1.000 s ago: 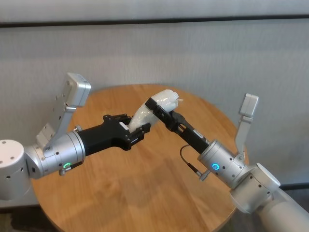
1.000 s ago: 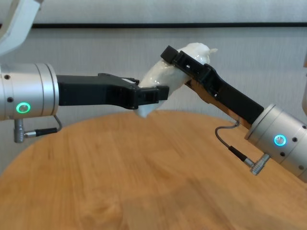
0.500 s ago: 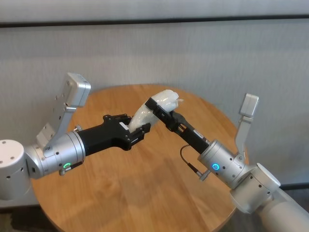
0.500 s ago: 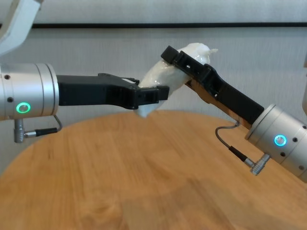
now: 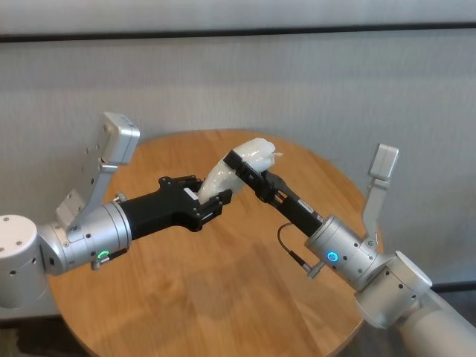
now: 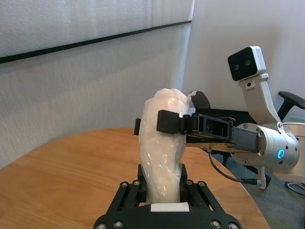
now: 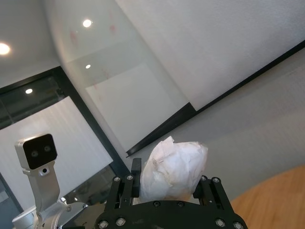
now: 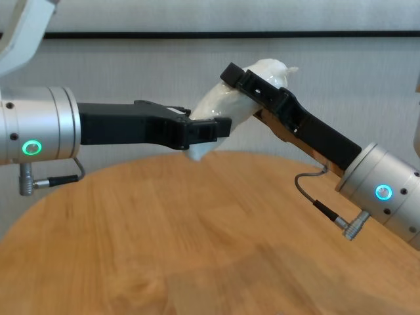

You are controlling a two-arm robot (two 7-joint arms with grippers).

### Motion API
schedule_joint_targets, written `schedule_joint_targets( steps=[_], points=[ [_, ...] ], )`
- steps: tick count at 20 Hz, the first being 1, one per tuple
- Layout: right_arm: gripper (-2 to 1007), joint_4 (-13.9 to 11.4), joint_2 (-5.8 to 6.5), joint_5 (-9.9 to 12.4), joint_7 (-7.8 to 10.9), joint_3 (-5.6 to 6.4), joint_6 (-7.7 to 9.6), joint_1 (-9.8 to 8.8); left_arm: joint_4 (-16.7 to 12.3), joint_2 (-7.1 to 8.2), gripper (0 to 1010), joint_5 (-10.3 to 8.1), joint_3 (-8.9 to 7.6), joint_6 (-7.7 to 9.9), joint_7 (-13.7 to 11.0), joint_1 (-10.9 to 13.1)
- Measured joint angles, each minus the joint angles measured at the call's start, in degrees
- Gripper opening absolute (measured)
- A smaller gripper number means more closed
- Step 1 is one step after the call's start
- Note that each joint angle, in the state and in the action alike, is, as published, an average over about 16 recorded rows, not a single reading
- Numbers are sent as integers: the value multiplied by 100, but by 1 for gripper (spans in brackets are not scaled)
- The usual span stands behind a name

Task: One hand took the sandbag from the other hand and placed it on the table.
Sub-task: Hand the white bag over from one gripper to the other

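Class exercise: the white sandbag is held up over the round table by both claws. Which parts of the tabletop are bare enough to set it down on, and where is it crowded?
The table shows bare wood all over; nothing lies on it. Roomiest is the near half, between the two wrists. Crowding is only overhead, above the far middle, where the left claw and right claw both grip the sandbag.

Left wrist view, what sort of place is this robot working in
Probably an office or lab room. A round wooden table stands by a grey wall, a black office chair sits behind the right arm, and both grippers, left and right, hold a white sandbag above the table.
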Motion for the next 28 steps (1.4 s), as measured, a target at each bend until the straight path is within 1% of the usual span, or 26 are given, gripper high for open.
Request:
schedule_joint_targets(
  steps=[10,24,28],
  points=[
    [574,79,-41,-5,23,12,-29,24,0,0,379,1,0,0,2,0],
    [574,293,-139,-34,107,48,-35,106,1,1,379,1,2,1,5,-1],
    [574,352,-165,-40,141,59,-28,130,1,1,395,0,1,1,4,-1]
  ],
)
